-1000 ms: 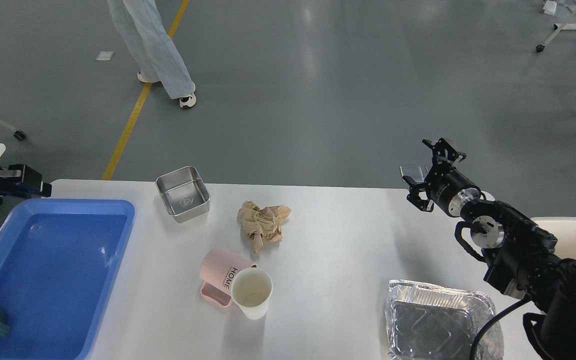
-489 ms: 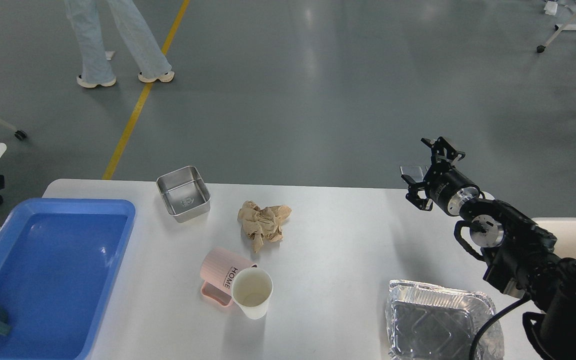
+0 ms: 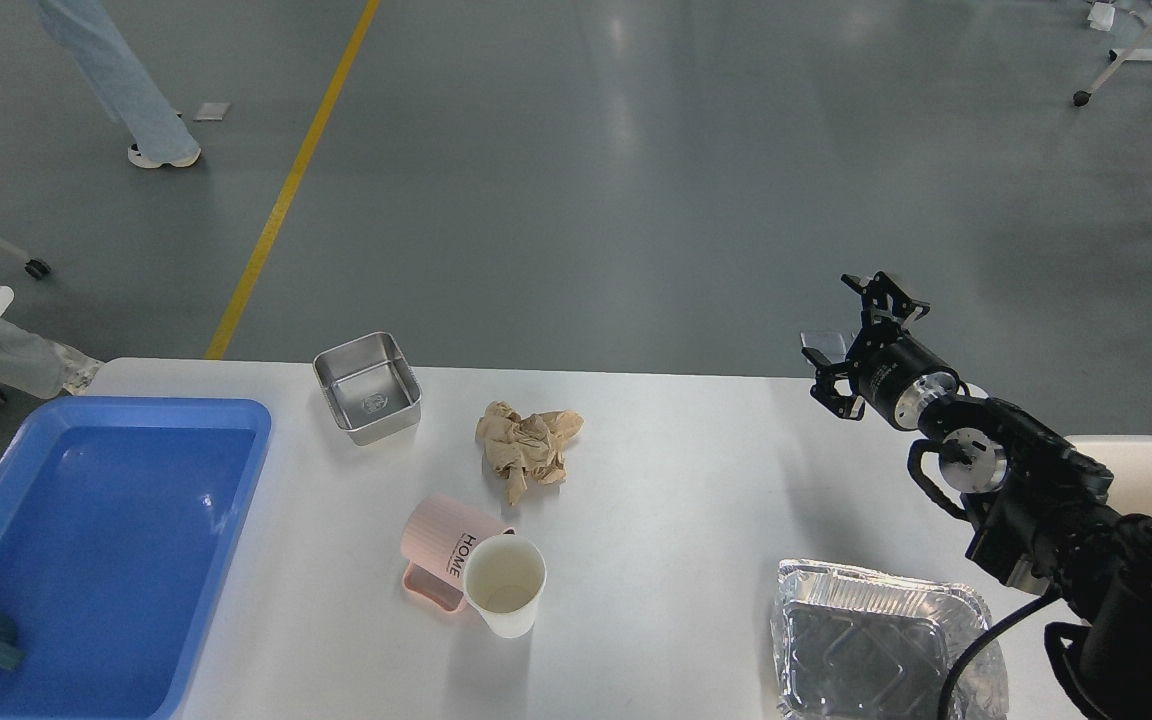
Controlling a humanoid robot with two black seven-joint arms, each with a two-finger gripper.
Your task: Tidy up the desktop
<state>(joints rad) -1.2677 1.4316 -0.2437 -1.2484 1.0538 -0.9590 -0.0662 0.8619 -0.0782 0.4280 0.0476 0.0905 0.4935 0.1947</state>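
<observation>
Holding our right gripper above the far right edge of the desktop, we are keeping its jaws apart and empty. Crumpled brown paper, a pink mug and a white cup are lying mid-desktop.

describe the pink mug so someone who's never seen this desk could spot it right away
On the large white rectangular desktop, look near the front middle, right of the blue plastic tray and below the crumpled brown paper. The pale pink ribbed mug lies on its side, touching the upright white paper cup. Only it is pink, with HOME printed on a label.
</observation>
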